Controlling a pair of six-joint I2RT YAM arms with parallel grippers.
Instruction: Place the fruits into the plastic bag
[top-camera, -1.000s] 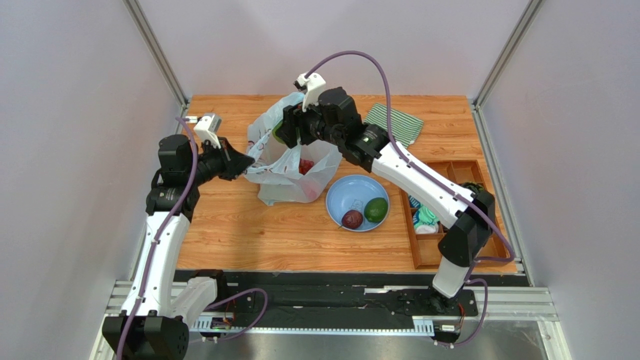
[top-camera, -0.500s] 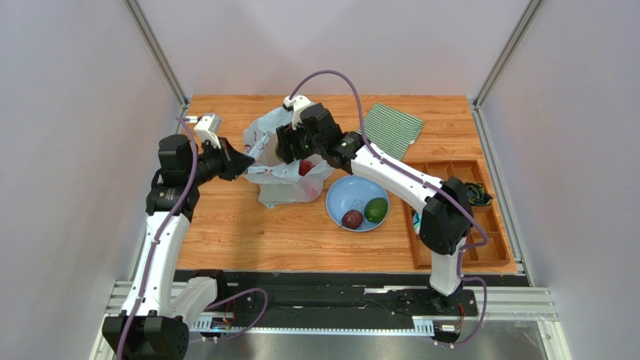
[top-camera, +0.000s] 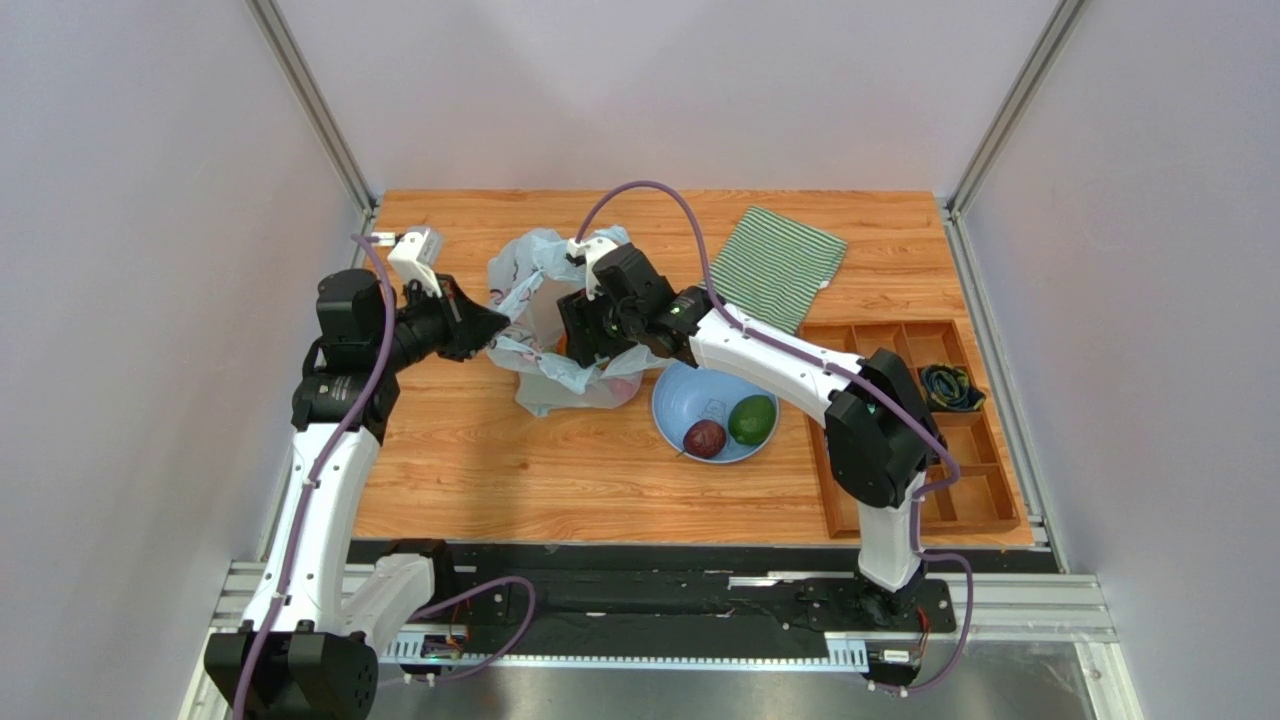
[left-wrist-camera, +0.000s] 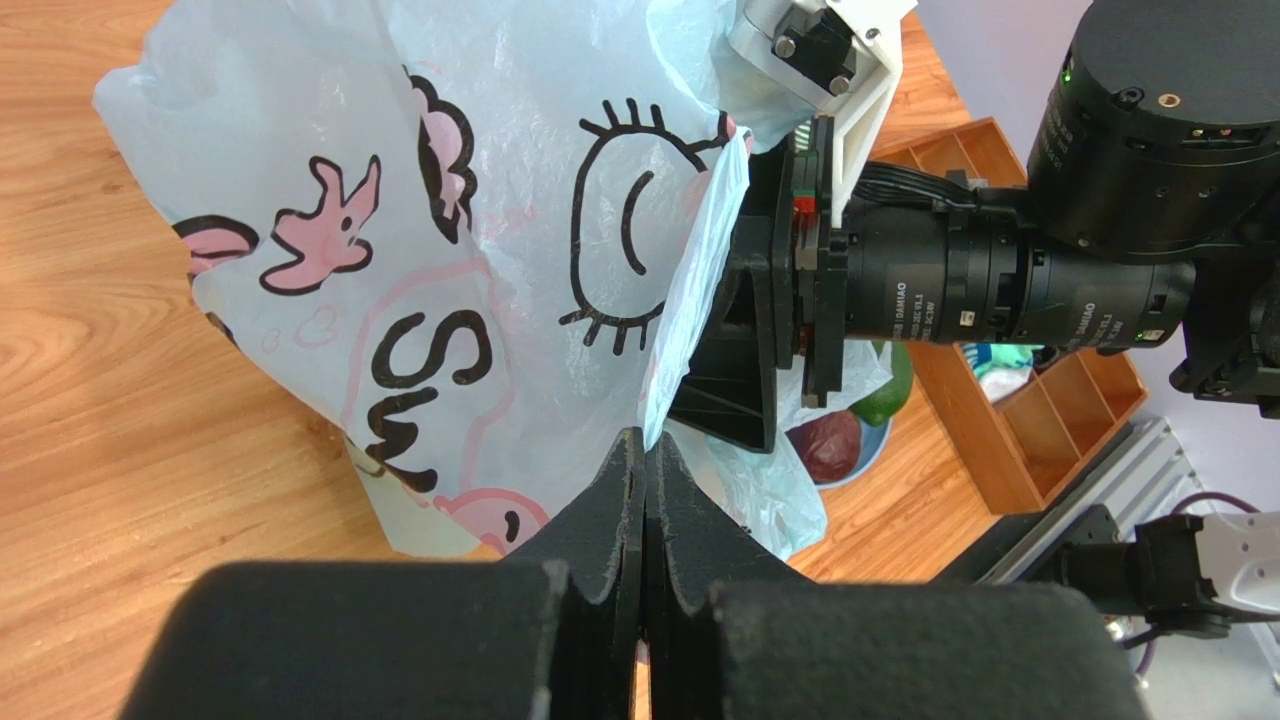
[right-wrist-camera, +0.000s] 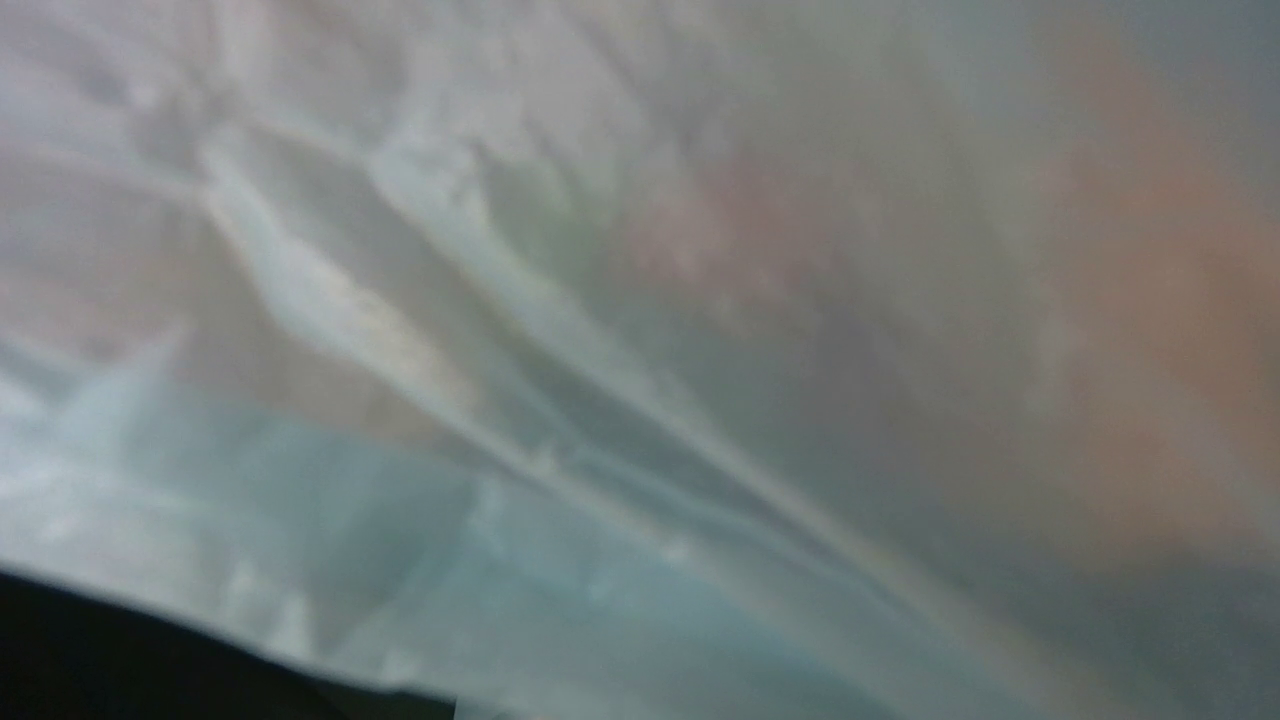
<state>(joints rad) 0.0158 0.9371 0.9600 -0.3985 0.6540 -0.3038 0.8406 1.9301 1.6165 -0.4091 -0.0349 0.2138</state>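
The plastic bag (top-camera: 535, 294) stands at the table's back left, printed with pink whales and a cartoon face (left-wrist-camera: 451, 225). My left gripper (top-camera: 490, 324) is shut on the bag's edge (left-wrist-camera: 679, 323) and holds the mouth up; its jaws meet in the left wrist view (left-wrist-camera: 646, 458). My right gripper (top-camera: 589, 333) is sunk into the bag's mouth, fingers hidden. The right wrist view shows only blurred bag film (right-wrist-camera: 631, 375) with reddish patches behind it. A dark purple fruit (top-camera: 703, 437) and a dark green fruit (top-camera: 751, 419) lie on the blue plate (top-camera: 684, 387).
A green striped cloth (top-camera: 777, 258) lies at the back right. A wooden compartment tray (top-camera: 962, 450) with small items sits at the right edge. The right arm (top-camera: 781, 360) reaches across above the plate.
My right gripper has come down, from above the bag into its mouth. The green fruit seen at it earlier no longer shows. The left gripper has not moved.
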